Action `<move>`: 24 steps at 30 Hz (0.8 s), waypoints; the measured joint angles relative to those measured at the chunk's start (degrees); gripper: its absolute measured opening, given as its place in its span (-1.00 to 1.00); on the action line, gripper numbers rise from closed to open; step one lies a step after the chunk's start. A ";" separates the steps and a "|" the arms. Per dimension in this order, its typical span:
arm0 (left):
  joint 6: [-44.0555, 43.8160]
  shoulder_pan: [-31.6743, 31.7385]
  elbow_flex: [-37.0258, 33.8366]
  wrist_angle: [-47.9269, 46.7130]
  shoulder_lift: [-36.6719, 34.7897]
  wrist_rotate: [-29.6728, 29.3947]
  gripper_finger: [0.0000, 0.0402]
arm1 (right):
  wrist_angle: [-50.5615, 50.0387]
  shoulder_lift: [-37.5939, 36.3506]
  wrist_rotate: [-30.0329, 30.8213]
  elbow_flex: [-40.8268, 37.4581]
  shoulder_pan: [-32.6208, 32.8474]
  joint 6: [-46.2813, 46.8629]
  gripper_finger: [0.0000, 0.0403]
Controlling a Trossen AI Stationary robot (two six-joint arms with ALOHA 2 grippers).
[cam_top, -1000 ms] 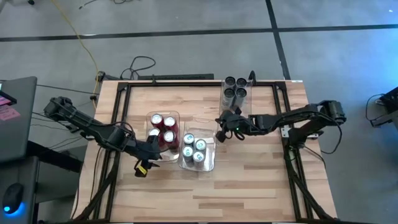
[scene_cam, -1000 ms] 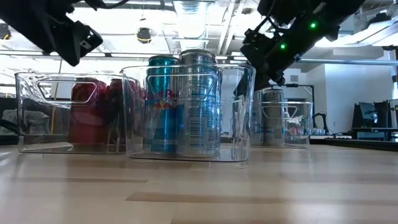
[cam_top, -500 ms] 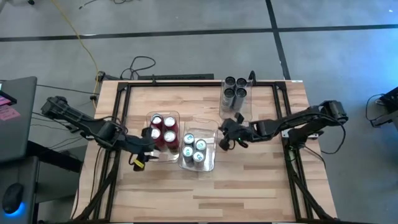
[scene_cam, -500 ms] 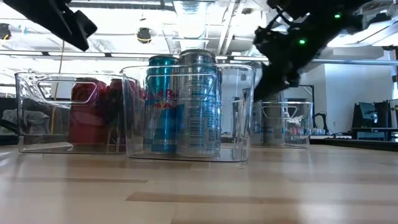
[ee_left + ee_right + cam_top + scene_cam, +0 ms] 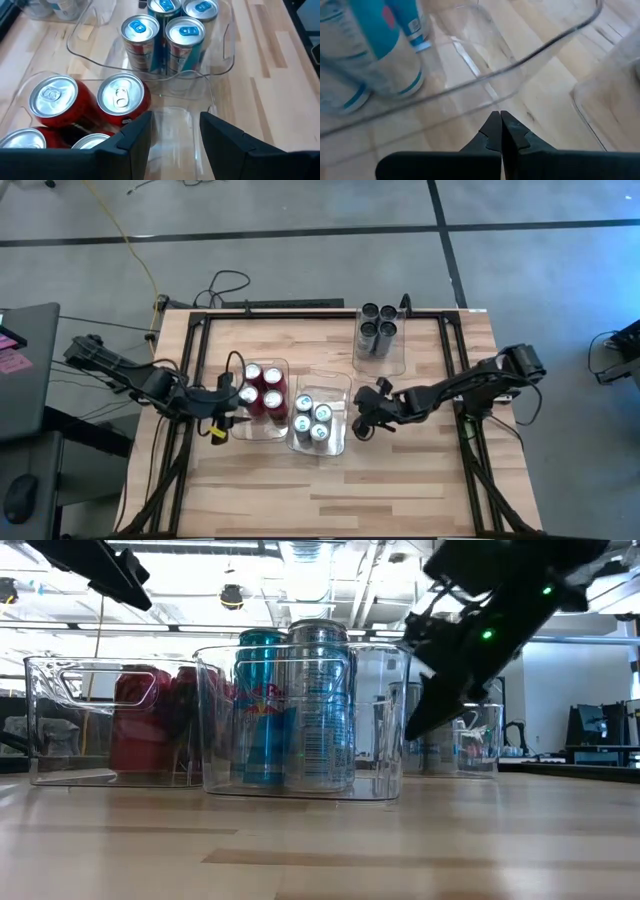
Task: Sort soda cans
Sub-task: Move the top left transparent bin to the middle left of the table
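— Left gripper (image 5: 222, 427) first: where is it, and is it grasping anything?

— It hangs at the near left corner of the bin (image 5: 263, 427) with the red cans (image 5: 262, 388), its fingers (image 5: 132, 145) apart, nothing between them. In its wrist view the clear rim runs across above the gap.

— How many red cans?

— Four, standing upright in a two-by-two block inside that left bin.

— And the next bin (image 5: 322, 445) along?

— Touching or just beside the first, slightly nearer the front edge. It holds four silver-and-blue cans (image 5: 312, 418), also upright and packed together. In the low view this bin (image 5: 300, 785) stands in front, with the red one (image 5: 60, 775) behind to the left.

— Then the right gripper (image 5: 362, 427)?

— Just to the right of the middle bin, low over the wooden table (image 5: 420, 480). Its fingers (image 5: 492, 132) are clenched tip to tip on nothing; its wrist view looks past them at the bin's curved wall and three of the blue cans.

— Anything farther right?

— A third clear bin (image 5: 393, 363) sits toward the back edge, well apart from both grippers, with four dark grey cans (image 5: 378, 321) upright at its far end.

— Total?

— Twelve cans, four per bin, three bins.
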 joint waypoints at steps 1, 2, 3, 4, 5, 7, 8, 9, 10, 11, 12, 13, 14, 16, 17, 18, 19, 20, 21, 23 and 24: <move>0.38 0.00 0.00 -0.07 0.02 -0.08 -0.19 | 0.83 0.74 -0.01 -0.02 -0.57 -0.12 -0.95; 0.78 0.00 0.00 -0.20 0.08 -0.10 -0.19 | 2.03 1.35 -0.04 -0.02 -1.17 -0.74 -0.95; 1.09 0.00 0.00 -0.40 0.08 -0.13 -0.19 | 3.15 1.94 -0.12 -0.02 -1.78 -1.33 -0.95; 1.47 0.00 0.00 -0.47 0.08 -0.14 -0.19 | 4.21 2.60 -0.30 -0.02 -2.47 -2.12 -0.95; 1.81 0.00 0.00 -0.38 0.08 -0.16 -0.19 | 5.33 3.13 -0.40 -0.02 -3.06 -2.79 -0.95; 2.13 0.00 0.00 -0.44 0.08 -0.19 -0.19 | 6.79 3.68 -0.71 -0.02 -4.15 -4.06 -0.95; 2.18 0.00 0.00 -0.44 0.08 -0.20 -0.19 | 7.38 3.77 -0.78 -0.02 -4.69 -4.67 -0.95; 2.18 0.00 0.00 -0.43 0.07 -0.19 -0.19 | 8.07 3.89 -0.84 -0.02 -5.15 -5.20 -0.95; 2.18 0.00 0.00 -0.43 0.06 -0.21 -0.19 | 8.42 3.91 -0.87 -0.02 -5.61 -5.78 -0.95; 2.18 0.00 0.00 -0.43 0.08 -0.21 -0.19 | 8.48 3.87 -0.91 -0.02 -6.08 -6.12 -0.95; 2.12 0.00 0.00 -0.43 0.08 -0.21 -0.19 | 8.63 3.77 -0.93 -0.02 -6.51 -6.60 -0.95; 1.97 0.00 0.00 -0.41 0.10 -0.21 -0.19 | 9.10 3.69 -1.06 -0.02 -6.87 -7.26 -0.95; 1.98 0.00 0.00 -0.41 0.10 -0.21 -0.19 | 9.61 3.66 -1.06 -0.02 -7.22 -7.90 -0.95; 1.94 0.00 0.00 -0.41 0.10 -0.24 -0.19 | 10.49 3.60 -1.48 -0.02 -7.98 -9.55 -0.95; 1.92 0.00 0.00 -0.39 0.10 -0.25 -0.19 | 11.41 3.57 -1.97 -0.02 -8.41 -10.31 -0.95; 1.89 0.00 0.00 -0.38 0.10 -0.32 -0.19 | 12.38 3.53 -2.22 -0.02 -8.91 -10.87 -0.95; 1.85 0.00 0.00 -0.36 0.10 -0.52 -0.19 | 13.11 3.53 -2.24 -0.02 -9.33 -11.44 -0.95; 1.78 0.00 0.00 -0.36 0.10 -0.79 -0.19 | 13.61 3.51 -2.24 -0.02 -9.72 -11.99 -0.95; 1.65 0.00 0.00 -0.34 0.10 -0.96 -0.19 | 14.10 3.49 -2.24 -0.02 -10.08 -12.62 -0.95; 1.48 0.00 0.00 -0.34 0.10 -1.13 -0.19 | 14.84 3.49 -2.24 -0.01 -10.79 -13.37 -0.95; 1.47 0.00 0.00 -0.34 0.10 -1.13 -0.19 | 14.94 3.45 -2.24 0.01 -11.14 -13.59 -0.95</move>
